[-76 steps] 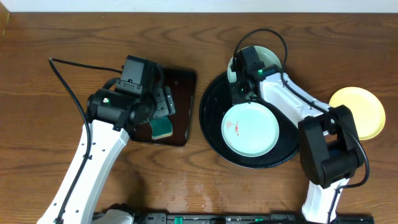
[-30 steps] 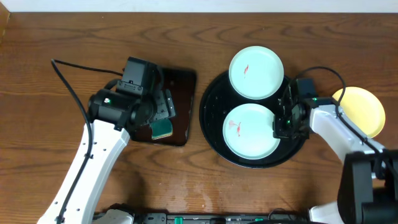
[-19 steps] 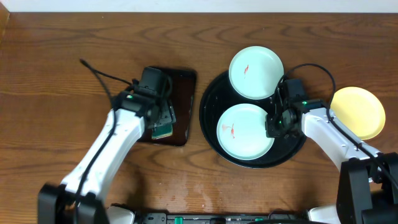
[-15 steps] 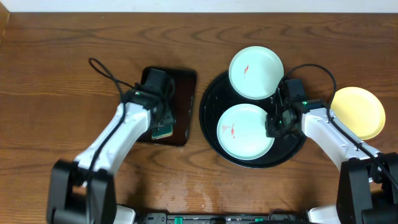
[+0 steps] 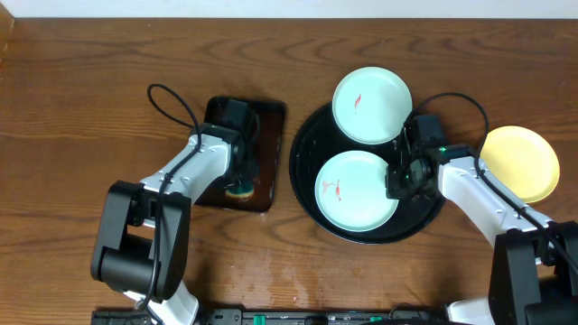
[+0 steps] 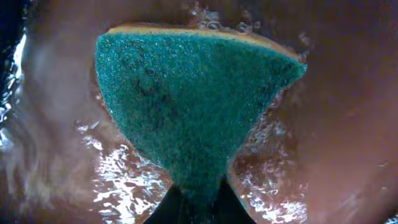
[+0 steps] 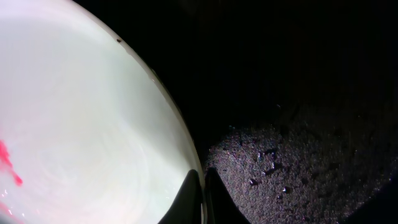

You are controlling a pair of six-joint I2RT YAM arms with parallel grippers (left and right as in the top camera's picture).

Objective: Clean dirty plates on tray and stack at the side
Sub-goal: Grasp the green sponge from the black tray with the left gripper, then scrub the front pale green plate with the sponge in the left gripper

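Note:
In the overhead view a pale mint plate (image 5: 355, 190) with a red smear lies in the round black tray (image 5: 302, 162). My right gripper (image 5: 396, 183) is shut on its right rim. The right wrist view shows the two fingers (image 7: 202, 186) pinching the plate's (image 7: 81, 124) edge over the wet tray floor (image 7: 298, 93). A second smeared mint plate (image 5: 371, 105) rests on the tray's far rim. A yellow plate (image 5: 519, 162) sits on the table to the right. My left gripper (image 5: 239, 179) is shut on a green sponge (image 6: 193, 106), squeezed to a wedge at the jaws (image 6: 199, 196).
The sponge (image 5: 239, 191) lies on a small rectangular dark tray (image 5: 266, 126), left of the round one, whose surface is wet and glossy (image 6: 348, 124). The left arm's cable loops over the wood table (image 5: 72, 108) behind it.
My left gripper has come down over the sponge and shut on it. My right gripper has slid the mint plate slightly left in the tray, then held still.

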